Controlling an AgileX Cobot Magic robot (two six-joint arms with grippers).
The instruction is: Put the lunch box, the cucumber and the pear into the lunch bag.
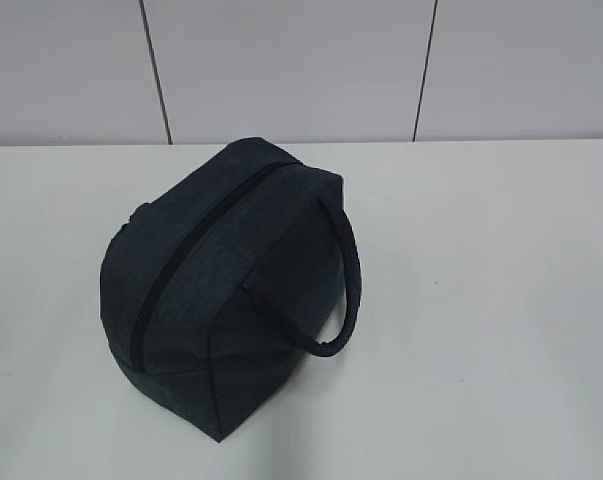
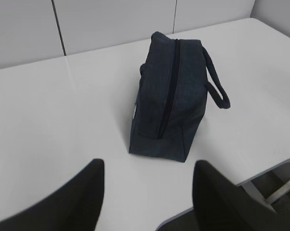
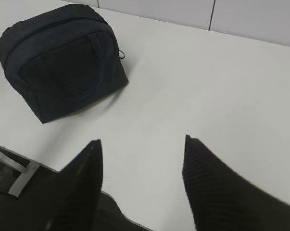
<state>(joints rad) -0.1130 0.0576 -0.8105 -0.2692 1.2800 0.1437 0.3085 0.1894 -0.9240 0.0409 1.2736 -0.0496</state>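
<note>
Exterior view gives us only the dark navy boxy fabric lunch bag (image 1: 231, 290), zipped, no food visible, so we cannot judge progress; our left gripper (image 2: 147, 192) and right gripper (image 3: 142, 180) hang wide and empty.

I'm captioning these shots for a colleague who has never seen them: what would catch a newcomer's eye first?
A dark navy fabric lunch bag stands alone on the white table, its long zipper shut and its looped handle hanging down one side. Both wrist views show the left gripper and right gripper open, empty and short of the bag. No food or box is visible.
</note>
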